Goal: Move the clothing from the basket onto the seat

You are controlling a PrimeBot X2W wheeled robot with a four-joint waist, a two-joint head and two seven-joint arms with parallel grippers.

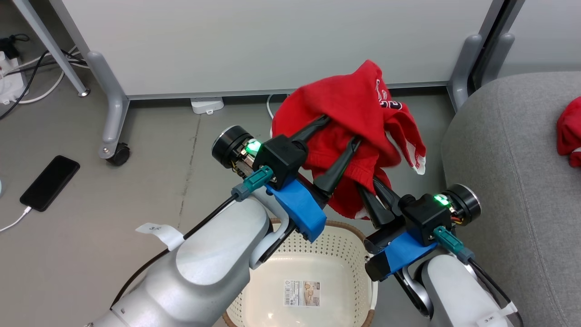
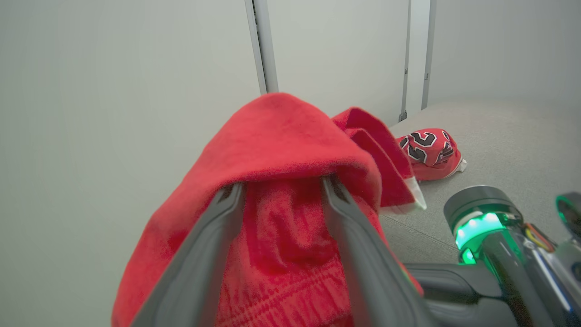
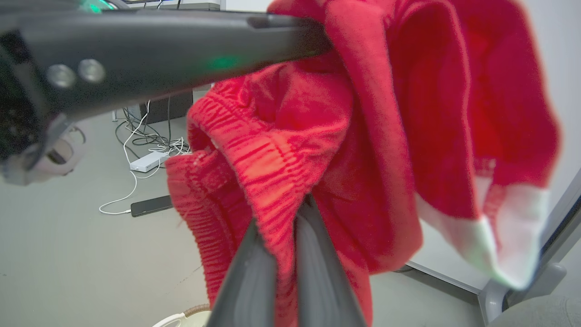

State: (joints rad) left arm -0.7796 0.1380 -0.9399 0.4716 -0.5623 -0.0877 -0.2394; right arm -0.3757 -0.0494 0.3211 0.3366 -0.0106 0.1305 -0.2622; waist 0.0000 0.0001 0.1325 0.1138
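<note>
- Your red garment (image 1: 349, 113) hangs above the basket (image 1: 338, 243), near the sofa (image 1: 508, 181)
- Your right gripper (image 3: 282, 236) pinches its ribbed band; the left gripper (image 1: 341, 131) is spread wide, cloth draped over it
- The basket bottom shows a label sticker (image 1: 302, 293)
- The jersey (image 2: 429, 152) lies on the sofa

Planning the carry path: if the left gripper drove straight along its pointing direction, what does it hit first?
The red garment, draped over the left gripper with jaws spread. Beyond it, probably the white partition panel, not the sofa off to the side; depth unclear.
</note>
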